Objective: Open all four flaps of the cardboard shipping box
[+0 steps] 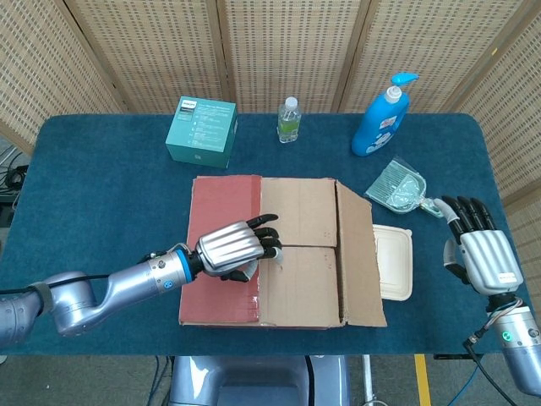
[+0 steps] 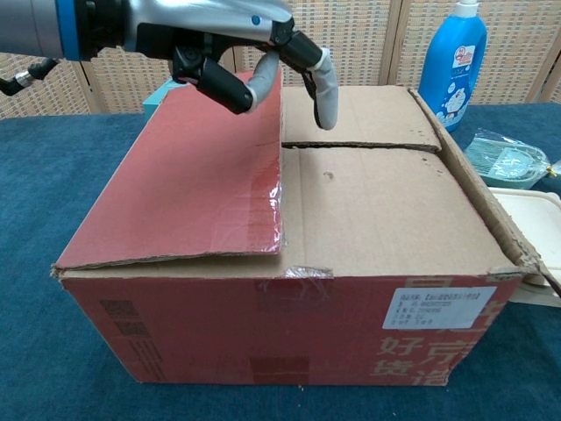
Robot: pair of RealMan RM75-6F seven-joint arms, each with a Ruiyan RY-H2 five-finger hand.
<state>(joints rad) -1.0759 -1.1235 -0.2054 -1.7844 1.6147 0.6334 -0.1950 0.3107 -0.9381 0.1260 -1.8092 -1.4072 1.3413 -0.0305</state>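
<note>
We see the cardboard box [image 1: 279, 251] sitting in the middle of the blue table [image 1: 101, 194], its top still covered by its flaps. The red flap [image 1: 221, 211] lies along the box's left side, and the two plain brown flaps meet at a seam across the middle.

Our left hand [image 1: 234, 248] is over the box top, right at the inner edge of the red flap. In the chest view the left hand [image 2: 254, 66] hangs above that edge with its fingers [image 2: 323, 88] apart and pointing down toward the seam; it holds nothing, and we cannot tell whether a fingertip touches the cardboard.

Our right hand [image 1: 479, 251] is well apart from the box, off its right side near the table edge, fingers spread and empty. Between it and the box lies a pale tray [image 1: 393, 262], just beside the box's right flap.
</note>
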